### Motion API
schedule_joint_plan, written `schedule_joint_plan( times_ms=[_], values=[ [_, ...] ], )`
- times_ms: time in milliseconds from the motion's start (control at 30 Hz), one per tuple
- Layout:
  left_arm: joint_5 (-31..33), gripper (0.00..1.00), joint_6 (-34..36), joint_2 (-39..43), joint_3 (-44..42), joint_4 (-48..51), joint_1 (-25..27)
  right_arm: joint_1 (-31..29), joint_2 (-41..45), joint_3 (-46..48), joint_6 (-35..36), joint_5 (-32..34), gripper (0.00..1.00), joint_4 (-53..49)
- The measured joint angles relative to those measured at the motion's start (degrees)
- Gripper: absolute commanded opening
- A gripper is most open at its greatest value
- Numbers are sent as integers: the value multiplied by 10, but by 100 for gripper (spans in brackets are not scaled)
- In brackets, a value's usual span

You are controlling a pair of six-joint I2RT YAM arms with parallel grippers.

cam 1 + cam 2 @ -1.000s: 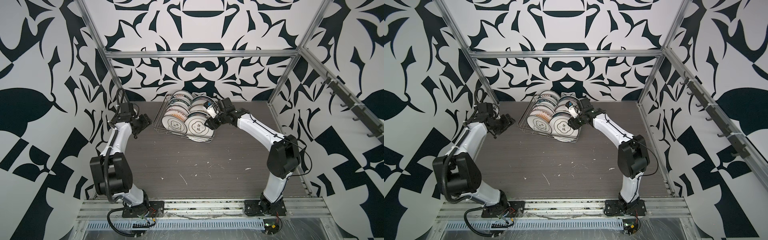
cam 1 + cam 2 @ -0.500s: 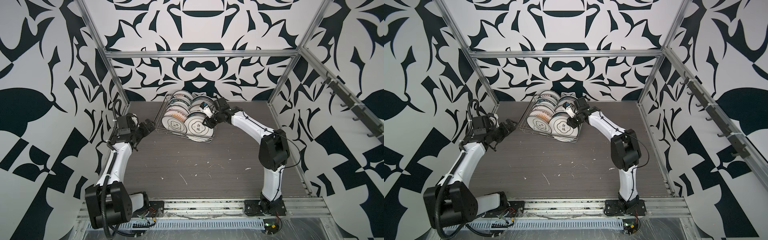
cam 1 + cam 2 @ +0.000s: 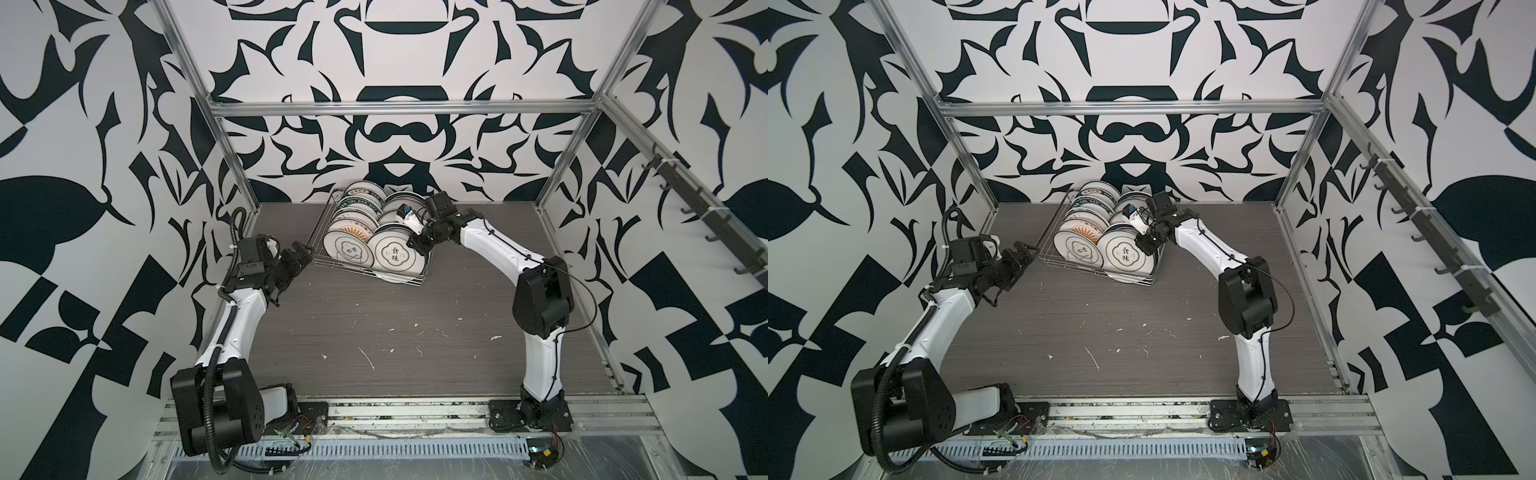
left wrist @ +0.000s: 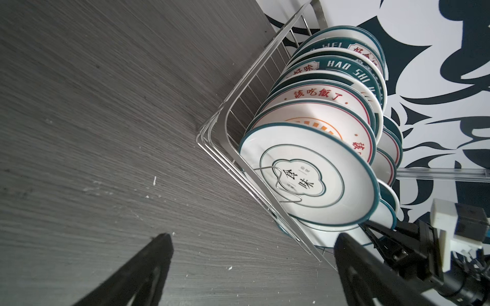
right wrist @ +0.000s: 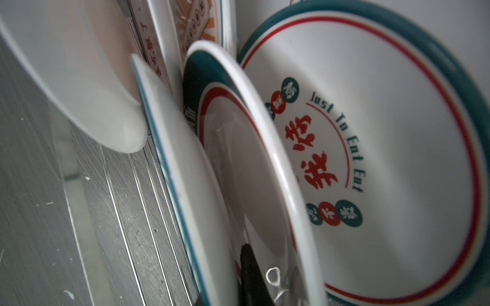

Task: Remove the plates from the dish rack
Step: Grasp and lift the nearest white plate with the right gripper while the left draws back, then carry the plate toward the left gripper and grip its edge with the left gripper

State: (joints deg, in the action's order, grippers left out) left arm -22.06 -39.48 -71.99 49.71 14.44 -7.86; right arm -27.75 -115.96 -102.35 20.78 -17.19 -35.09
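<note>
Dish rack [image 3: 405, 281] at back centre of table [image 3: 374, 340], angled, close to rear wall. Loaded with plates [image 4: 331, 95] standing on edge in 2 rows, printed faces toward the front. All visible plates inside the rack.

Left gripper [image 3: 300, 255]: jaws spread wide, gripping nothing. Hovers just beside rack's near-left corner, not touching the wire. Left wrist view: both fingers [image 4: 148, 270] far apart over bare table, left-row front plate [image 4: 305, 180] ahead of them.

Right gripper [image 3: 417, 245]: in at the right edge of the right row, at right-row front plate [image 3: 395, 254] in both top views. Closed down almost fully. Right wrist view: only 1 dark finger [image 5: 250, 278] visible, lying against the inner face of teal-banded plate [image 5: 238, 164], behind the row's front plate. Other finger mostly hidden, on the front side of that front plate. Reads as a pinch on the rim. Teal-banded plate seated in the rack, tilted, between its neighbours.
</note>
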Motion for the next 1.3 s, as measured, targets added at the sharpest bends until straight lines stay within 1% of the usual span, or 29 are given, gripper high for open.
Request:
schedule_joint_plan(
  times_ms=[200, 400, 567, 667, 867, 1000, 1100, 1167, 1300],
  values=[
    [0, 99, -10, -36, 5, 10, 0, -2, 0, -21, 9, 12, 0, -25],
    [12, 99, -3, -38, 5, 17, 0, -2, 18, -27, 5, 31, 0, -43],
    [32, 99, -2, -26, 5, 18, 0, -1, 59, -26, -17, 49, 0, -56],
    [32, 99, 3, -24, 5, 23, 2, -1, 82, -26, -25, 64, 0, -56],
    [33, 99, 10, -25, 9, 47, 5, -3, 109, -26, -47, 116, 0, -69],
    [19, 99, 8, -16, 6, 41, 5, -3, 150, 12, -62, 128, 0, -57],
    [3, 99, 7, 0, 4, 34, 10, -2, 200, 52, -82, 128, 0, -45],
    [-7, 99, 7, 7, 4, 30, 20, -2, 237, 78, -108, 125, 0, -31],
    [-22, 99, 7, 20, 3, 26, 54, -3, 305, 129, -193, 121, 0, 9]
  ],
)
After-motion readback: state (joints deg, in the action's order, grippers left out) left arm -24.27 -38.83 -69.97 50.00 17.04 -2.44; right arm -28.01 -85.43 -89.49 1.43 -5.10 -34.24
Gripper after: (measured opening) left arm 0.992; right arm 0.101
